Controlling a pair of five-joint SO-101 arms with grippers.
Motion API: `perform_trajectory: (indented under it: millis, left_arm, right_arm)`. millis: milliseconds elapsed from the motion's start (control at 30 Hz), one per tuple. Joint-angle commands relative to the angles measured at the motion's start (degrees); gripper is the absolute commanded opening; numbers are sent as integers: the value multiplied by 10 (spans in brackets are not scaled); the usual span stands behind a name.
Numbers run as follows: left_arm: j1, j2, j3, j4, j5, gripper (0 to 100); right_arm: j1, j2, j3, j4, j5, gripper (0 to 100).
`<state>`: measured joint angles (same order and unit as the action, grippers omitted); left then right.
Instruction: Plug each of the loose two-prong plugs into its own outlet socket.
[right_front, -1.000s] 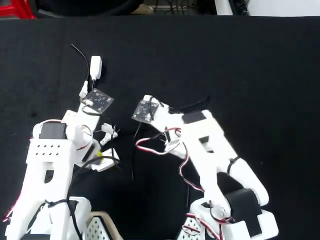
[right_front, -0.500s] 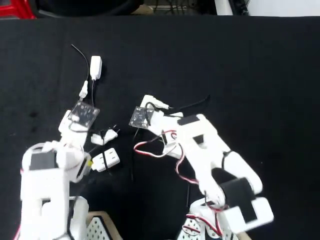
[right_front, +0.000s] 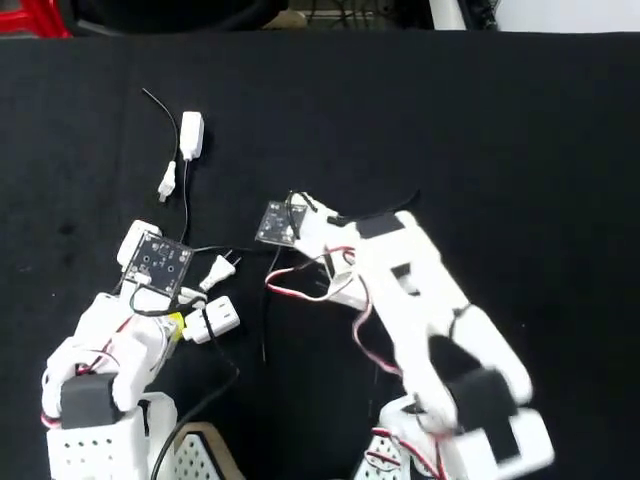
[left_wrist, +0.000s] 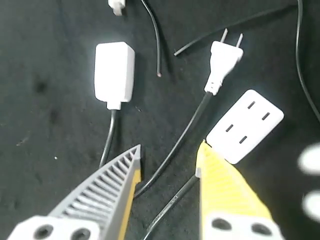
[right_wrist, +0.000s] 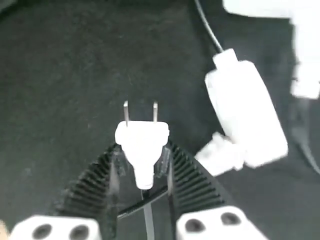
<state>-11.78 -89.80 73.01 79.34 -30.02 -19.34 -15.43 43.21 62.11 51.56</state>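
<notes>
My right gripper (right_wrist: 142, 150) is shut on a white two-prong plug (right_wrist: 142, 137), prongs pointing away from the wrist; in the high view this gripper (right_front: 300, 208) sits at mid-table. A white socket block (right_wrist: 246, 114) on a black cord lies just beyond it. My left gripper (left_wrist: 169, 150) is open over the black mat with only a black cord between its fingers. Ahead of it lie a loose white two-prong plug (left_wrist: 224, 56), a white outlet with slots (left_wrist: 245, 126) against the yellow finger (left_wrist: 217, 175), and another white socket block (left_wrist: 114, 71). From above, that plug (right_front: 222, 268) and outlet (right_front: 214, 318) lie beside the left gripper (right_front: 185, 305).
A white adapter (right_front: 191, 135) and a small white connector (right_front: 167, 182) on thin black cord lie at the back left. Black cords (right_front: 380, 210) trail across the middle. The black mat's right half (right_front: 540, 180) is bare.
The left gripper has turned, its fingers staying almost in place. The right arm has hardly moved, but its gripper has now closed on the plug.
</notes>
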Motion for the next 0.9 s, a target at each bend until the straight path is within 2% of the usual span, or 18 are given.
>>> perform_trajectory:
  millis: [0,200,333,467,567,667,867]
  left_arm:
    - [-28,-8,-4,-10,4,181]
    - [-82,-8,2,-10,3,180]
    - [-124,-8,17,-18,-2,178]
    - [-142,-8,73,-67,-58,178]
    - [-142,-8,131,-120,-63,177]
    - [-141,-8,175,-158,-63,177]
    - [-144,-8,186,-169,-63,177]
  right_arm:
    - [-42,-144,-15,79,5,11]
    - [-159,-322,-52,201,8,11]
    - [-186,-364,-84,248,89,11]
    - [-186,-361,-113,253,180,11]
    - [-186,-339,-154,253,232,11]
    - [-186,-301,-238,255,240,11]
    - [-186,-189,-413,251,254,11]
